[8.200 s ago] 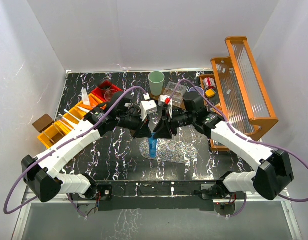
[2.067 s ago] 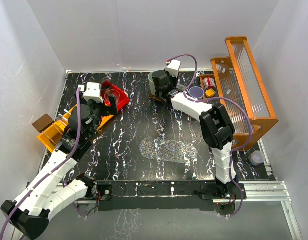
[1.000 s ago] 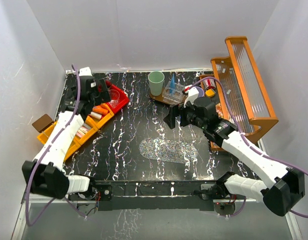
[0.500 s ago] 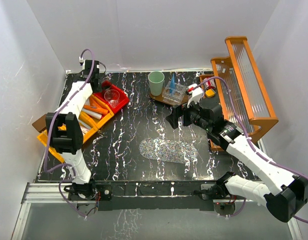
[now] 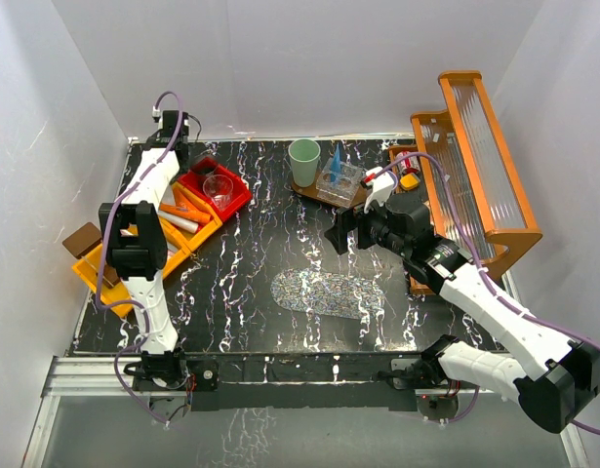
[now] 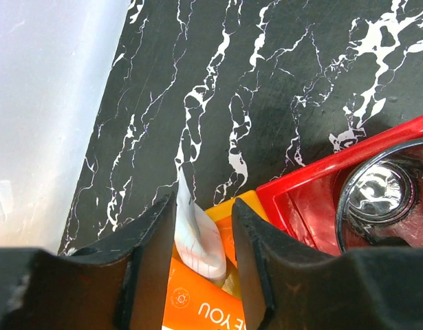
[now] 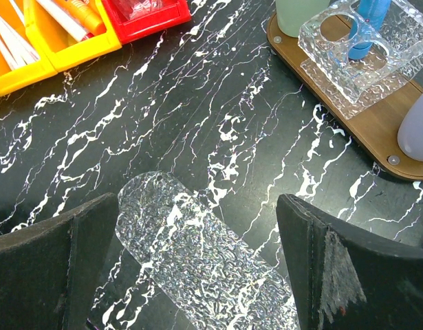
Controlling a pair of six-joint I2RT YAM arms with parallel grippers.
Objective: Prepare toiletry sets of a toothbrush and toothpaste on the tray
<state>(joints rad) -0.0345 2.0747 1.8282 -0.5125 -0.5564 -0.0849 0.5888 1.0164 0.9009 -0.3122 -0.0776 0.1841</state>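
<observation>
Straddling a white tube (image 6: 197, 240), the left claw (image 6: 204, 206) is seen half closed, grip unclear; the right claw (image 7: 195, 199) is spread wide, empty.

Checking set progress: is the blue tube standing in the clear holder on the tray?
Yes, the blue tube stands in the clear holder on the wooden tray.
</observation>
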